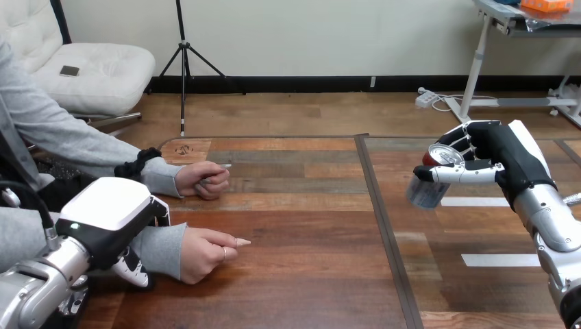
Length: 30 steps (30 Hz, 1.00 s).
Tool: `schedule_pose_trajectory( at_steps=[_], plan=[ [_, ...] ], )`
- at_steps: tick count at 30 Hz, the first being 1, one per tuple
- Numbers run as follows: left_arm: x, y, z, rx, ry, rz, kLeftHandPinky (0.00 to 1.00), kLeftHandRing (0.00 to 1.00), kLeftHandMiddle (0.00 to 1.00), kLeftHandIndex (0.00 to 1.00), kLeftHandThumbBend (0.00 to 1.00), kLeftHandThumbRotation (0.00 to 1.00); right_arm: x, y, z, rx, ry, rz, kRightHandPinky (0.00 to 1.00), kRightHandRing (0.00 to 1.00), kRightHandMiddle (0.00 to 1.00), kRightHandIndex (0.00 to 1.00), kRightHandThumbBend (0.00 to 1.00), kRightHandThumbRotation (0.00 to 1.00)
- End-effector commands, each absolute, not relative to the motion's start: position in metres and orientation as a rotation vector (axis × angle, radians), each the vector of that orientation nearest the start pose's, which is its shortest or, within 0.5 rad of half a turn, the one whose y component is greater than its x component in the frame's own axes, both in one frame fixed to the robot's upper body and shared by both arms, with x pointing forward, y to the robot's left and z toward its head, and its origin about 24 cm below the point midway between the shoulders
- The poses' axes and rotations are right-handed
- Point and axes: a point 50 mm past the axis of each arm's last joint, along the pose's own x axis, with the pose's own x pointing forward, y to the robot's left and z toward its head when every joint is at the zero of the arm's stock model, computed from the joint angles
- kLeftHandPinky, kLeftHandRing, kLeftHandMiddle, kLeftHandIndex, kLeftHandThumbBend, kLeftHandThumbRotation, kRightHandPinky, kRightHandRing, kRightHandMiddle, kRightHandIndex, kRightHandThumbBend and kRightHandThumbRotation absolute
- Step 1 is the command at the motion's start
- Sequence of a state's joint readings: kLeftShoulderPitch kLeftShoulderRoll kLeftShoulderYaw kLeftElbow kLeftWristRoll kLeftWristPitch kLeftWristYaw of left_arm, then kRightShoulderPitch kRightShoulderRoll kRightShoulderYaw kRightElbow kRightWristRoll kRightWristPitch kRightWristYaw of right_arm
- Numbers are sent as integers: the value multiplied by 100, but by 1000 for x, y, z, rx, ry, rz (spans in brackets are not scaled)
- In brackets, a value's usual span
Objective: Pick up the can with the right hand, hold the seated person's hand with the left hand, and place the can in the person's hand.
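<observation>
The left hand [109,209] lies over the grey sleeve behind the person's nearer hand [205,255], which rests loosely closed on the wooden table [308,274]. I cannot tell whether it grips the wrist, though it seems placed to steady that hand for receiving. Well apart at the right, the drink can [430,179] is tilted in the right hand [503,161], thumb and fingers wrapped round it, seemingly lifted clear for carrying across.

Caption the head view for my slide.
Right hand holds a silver drink can over the wooden table; left hand sits by the person's nearer wrist.
</observation>
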<state>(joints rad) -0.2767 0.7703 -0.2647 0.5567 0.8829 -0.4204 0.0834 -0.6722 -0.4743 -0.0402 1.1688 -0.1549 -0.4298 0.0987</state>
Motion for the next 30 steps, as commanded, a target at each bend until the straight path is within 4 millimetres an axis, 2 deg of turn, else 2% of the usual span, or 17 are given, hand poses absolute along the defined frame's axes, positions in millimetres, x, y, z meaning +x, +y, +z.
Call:
schedule_pose_trajectory(
  at_steps=[1, 19, 30],
  plan=[
    [299, 259, 63, 1657, -138, -377, 41, 47, 51, 52, 98, 1, 360, -263, 93, -508, -77, -20, 36, 38, 43, 44, 86, 0],
    [302, 258, 59, 1696, -62, -401, 49, 56, 60, 60, 96, 10, 359, -263, 94, -525, -87, -20, 35, 37, 42, 43, 87, 0],
    [302, 257, 57, 1688, -69, -398, 50, 55, 59, 59, 96, 9, 359, -263, 94, -512, -87, -25, 36, 38, 42, 43, 88, 0]
  ],
)
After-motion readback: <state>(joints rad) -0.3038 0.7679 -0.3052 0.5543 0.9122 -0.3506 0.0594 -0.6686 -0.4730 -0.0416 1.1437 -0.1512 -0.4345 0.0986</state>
